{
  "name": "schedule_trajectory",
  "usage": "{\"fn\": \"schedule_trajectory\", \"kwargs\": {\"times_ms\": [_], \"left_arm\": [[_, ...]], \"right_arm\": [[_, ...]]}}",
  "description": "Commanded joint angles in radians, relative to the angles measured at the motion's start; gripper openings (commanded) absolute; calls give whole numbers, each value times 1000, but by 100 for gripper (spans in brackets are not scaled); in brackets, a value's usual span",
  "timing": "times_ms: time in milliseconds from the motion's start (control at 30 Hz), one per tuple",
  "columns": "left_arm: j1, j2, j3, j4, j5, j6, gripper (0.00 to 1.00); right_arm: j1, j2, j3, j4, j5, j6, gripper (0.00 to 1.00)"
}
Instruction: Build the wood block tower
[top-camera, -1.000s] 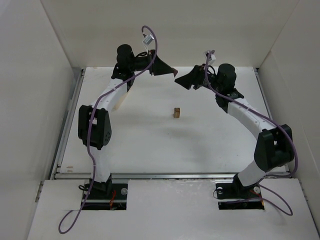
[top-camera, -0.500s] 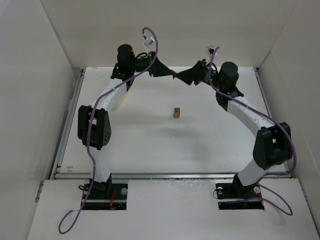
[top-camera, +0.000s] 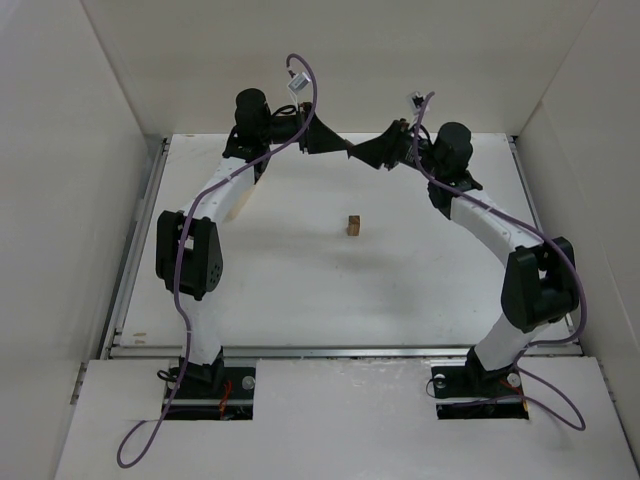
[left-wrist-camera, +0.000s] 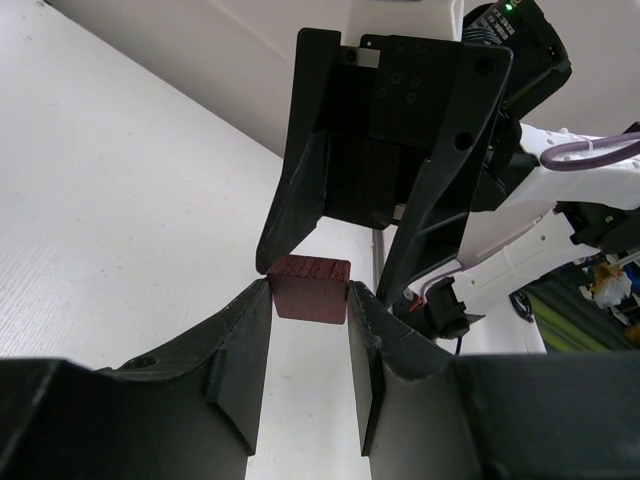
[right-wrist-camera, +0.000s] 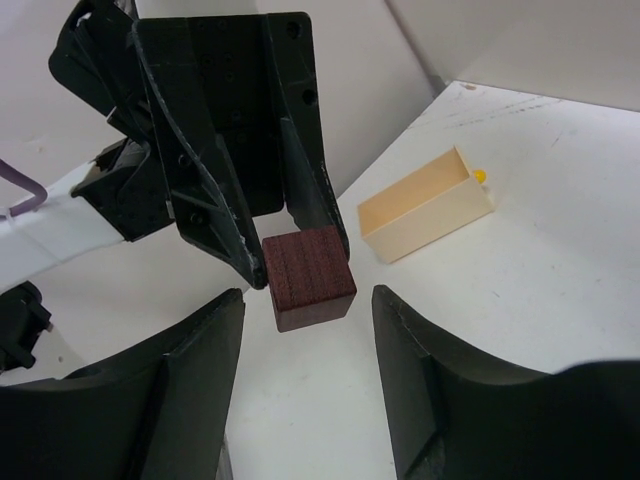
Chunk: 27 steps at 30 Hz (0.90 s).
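Dark cube (left-wrist-camera: 312, 290) held aloft
Left hand (left-wrist-camera: 309, 300) pinches it; right hand (right-wrist-camera: 306, 300) spread around it, untouching; pale box (right-wrist-camera: 425, 205) on worktop (top-camera: 300, 280).

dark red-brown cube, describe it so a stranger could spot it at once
Look in the air above the far middle of the white table. The dark red-brown cube is pinched in the left claw, with the right claw open around it. It alone is dark and held up; the tan cube sits on the table.

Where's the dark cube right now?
In the top view the dark cube is over the far middle of the table, pinched in the left gripper, the right gripper open either side; the tan cube lies mid-table.
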<state>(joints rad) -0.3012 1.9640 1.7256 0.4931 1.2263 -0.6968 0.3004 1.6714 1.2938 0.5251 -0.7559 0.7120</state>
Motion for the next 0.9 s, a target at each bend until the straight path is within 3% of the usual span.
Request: {"fn": "schedule_trajectory", "kwargs": {"times_ms": [0, 267, 433, 633, 667, 800, 867], "left_arm": [[-4, -80, 2, 79, 42, -12, 0], [-4, -80, -8, 79, 42, -12, 0], [-4, -80, -8, 79, 42, -12, 0], [-4, -80, -8, 67, 42, -1, 0], [-4, -80, -8, 52, 42, 16, 11], [-4, -80, 29, -115, 24, 150, 70], [-4, -80, 44, -245, -7, 260, 81]], "right_arm": [[-6, -2, 52, 75, -22, 4, 59], [-6, 16, 70, 84, -51, 4, 45], [-6, 25, 79, 84, -74, 14, 25], [-6, 25, 79, 84, -85, 23, 13], [-6, 25, 79, 84, -85, 23, 13], [-15, 25, 79, 23, -106, -3, 8], [-26, 25, 88, -43, -115, -71, 8]]}}
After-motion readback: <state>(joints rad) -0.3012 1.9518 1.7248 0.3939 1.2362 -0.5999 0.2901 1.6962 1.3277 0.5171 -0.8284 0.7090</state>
